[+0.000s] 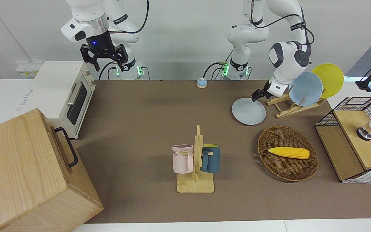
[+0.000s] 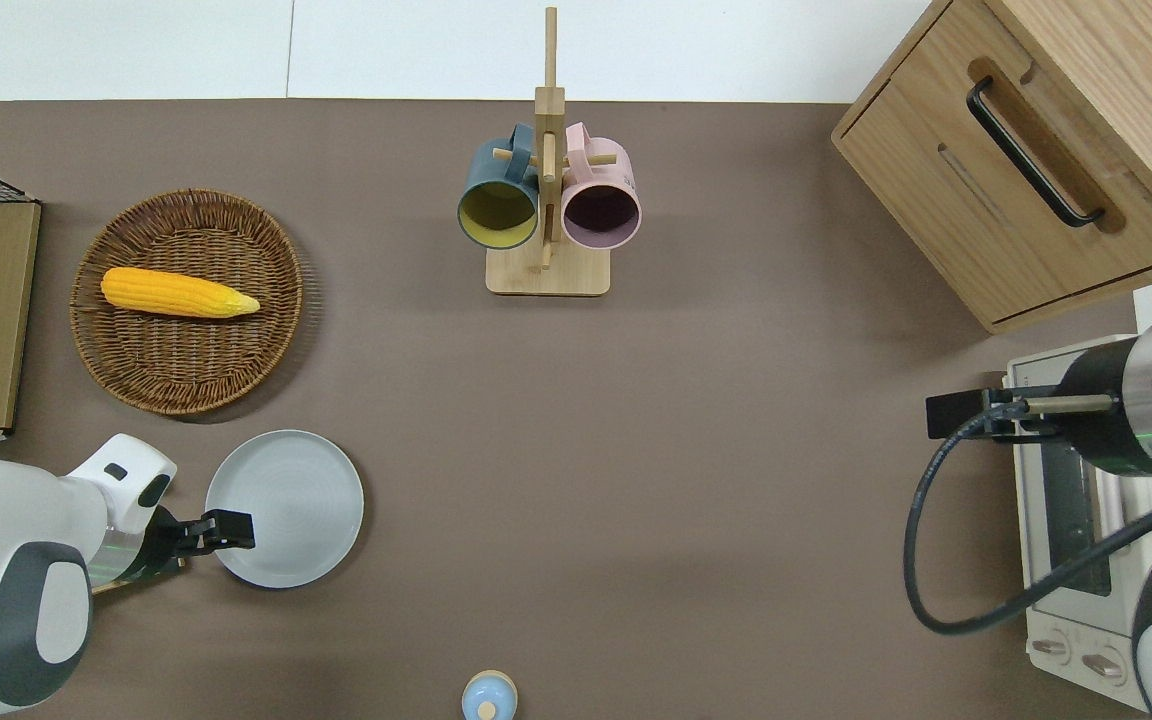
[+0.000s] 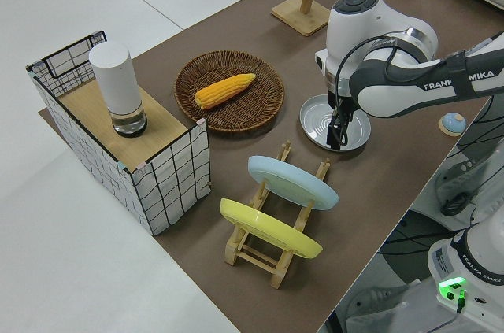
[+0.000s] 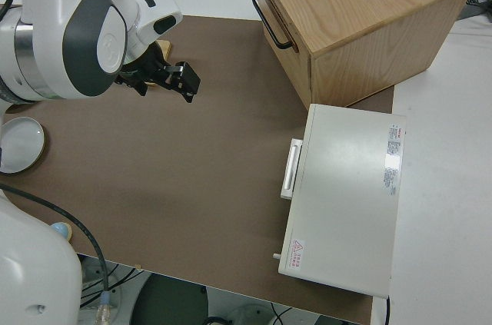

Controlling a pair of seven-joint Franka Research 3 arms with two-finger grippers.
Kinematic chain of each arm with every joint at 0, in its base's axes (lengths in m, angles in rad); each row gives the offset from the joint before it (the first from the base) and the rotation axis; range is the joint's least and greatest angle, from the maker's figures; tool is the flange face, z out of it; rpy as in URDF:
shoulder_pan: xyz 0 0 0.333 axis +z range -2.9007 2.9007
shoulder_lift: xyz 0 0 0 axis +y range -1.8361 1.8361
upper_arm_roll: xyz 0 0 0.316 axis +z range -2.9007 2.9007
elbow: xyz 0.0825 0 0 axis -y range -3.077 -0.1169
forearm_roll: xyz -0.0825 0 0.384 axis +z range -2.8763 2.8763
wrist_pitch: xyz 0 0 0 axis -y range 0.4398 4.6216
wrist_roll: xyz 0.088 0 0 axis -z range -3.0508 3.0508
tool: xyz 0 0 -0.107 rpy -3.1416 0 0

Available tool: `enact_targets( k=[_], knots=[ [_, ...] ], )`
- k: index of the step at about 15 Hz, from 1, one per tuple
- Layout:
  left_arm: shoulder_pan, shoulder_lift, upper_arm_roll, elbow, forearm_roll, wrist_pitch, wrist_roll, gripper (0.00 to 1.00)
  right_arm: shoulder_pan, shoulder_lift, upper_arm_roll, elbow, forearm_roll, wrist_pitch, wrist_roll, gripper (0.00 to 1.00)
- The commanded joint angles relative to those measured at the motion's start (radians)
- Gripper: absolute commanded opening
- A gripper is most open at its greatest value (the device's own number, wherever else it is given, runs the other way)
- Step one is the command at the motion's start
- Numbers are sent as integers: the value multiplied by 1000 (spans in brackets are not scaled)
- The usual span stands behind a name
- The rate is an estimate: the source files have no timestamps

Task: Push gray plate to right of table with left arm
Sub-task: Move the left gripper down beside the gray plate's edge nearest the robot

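We find the left arm's fingers [image 2: 234, 529] wide apart, gripping nothing, at the gray plate [image 2: 286, 508] rim. That plate lies flat on the tabletop [image 2: 636, 450], near the wicker basket [image 2: 186, 300]. Right arm parked.

Pale gray-blue plate [image 2: 285, 507], brown table [image 2: 696, 480]

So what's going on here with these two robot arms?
The left arm's end effector is down at the rim of the gray plate, on the edge toward its own end of the table, set to push it across toward the right arm's end. The plate lies flat beside a wicker basket holding a corn cob. The right arm is parked.
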Motion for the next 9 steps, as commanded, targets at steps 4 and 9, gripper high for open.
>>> enact_targets(
  k=[4, 9],
  knots=[
    [9, -10, 21, -59, -22, 100, 50, 935, -29, -27, 16, -27, 22, 0, 10, 994],
    [0, 19, 20, -76, -21, 187, 55, 837, -29, -27, 16, -27, 22, 0, 10, 996]
  ],
)
